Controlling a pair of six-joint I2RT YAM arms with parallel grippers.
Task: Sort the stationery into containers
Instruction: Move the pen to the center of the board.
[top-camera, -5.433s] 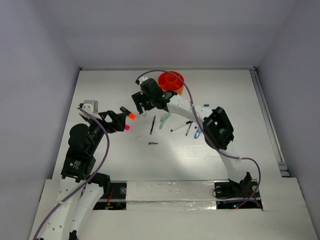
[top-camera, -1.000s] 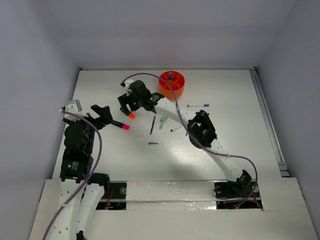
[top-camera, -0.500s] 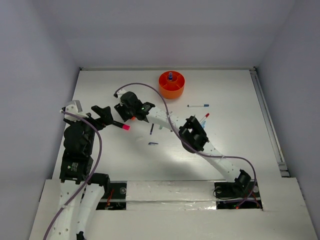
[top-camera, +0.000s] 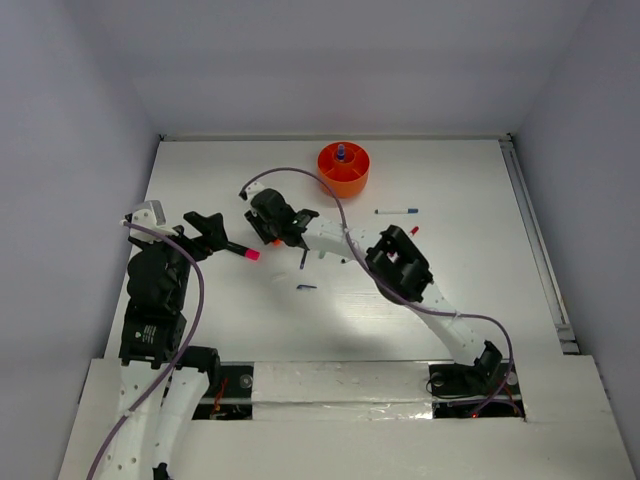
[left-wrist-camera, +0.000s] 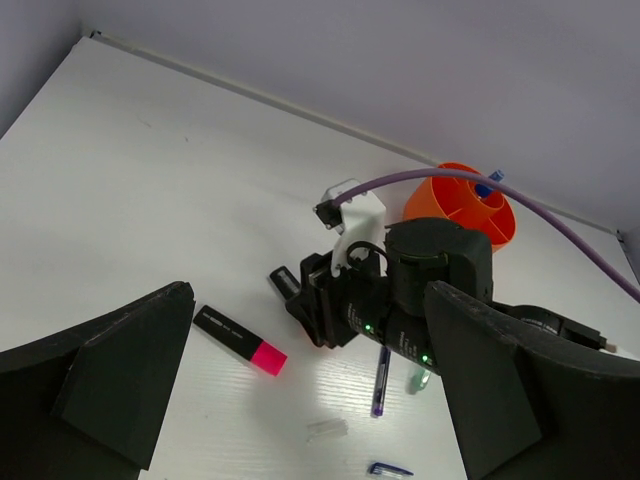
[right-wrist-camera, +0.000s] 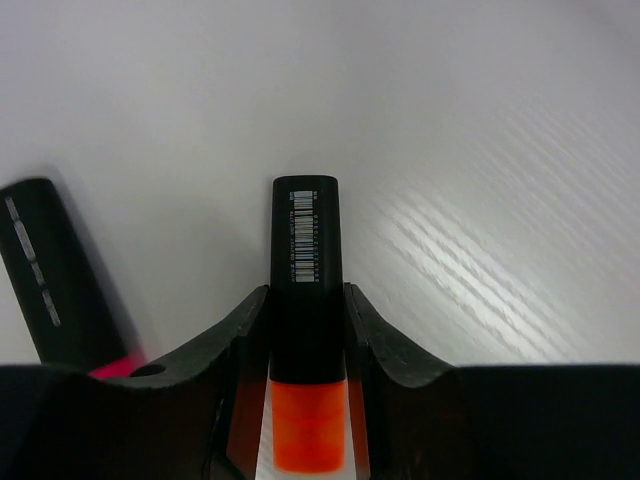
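The white counter (top-camera: 460, 270) carries everything. The right arm (top-camera: 400, 265) stretches from its base at the near right across the middle towards the far left. The left arm (top-camera: 155, 290) stands along the left side.

The round orange tub (top-camera: 345, 182) sits near the far edge, well apart from both grippers. It holds only a tiny blue-capped bottle (top-camera: 341, 153), upright in one of its compartments.

The right gripper (right-wrist-camera: 305, 300) is low over the counter, left of centre. Its jaws are closed against both sides of the orange-capped black marker (right-wrist-camera: 305, 235), gripping it where the black barrel meets the cap. The barcoded end sticks out past the fingertips (right-wrist-camera: 250, 320).

The left gripper (top-camera: 210, 230) hangs just left of it, jaws spread wide with nothing between them.

A second black marker with a pink cap (top-camera: 241, 251) lies on the counter between the two grippers, close beside the gripped one.

A dark blue pen (top-camera: 303, 259) lies just right of the right gripper, with a pale green pen (left-wrist-camera: 418, 379) beside it. A small dark blue piece (top-camera: 306, 287) lies nearer the arm bases.

A thin white pen with a blue end (top-camera: 397, 211) rests right of the tub. A red-tipped pen (top-camera: 413, 231) shows beside the right arm's elbow, mostly hidden by it.
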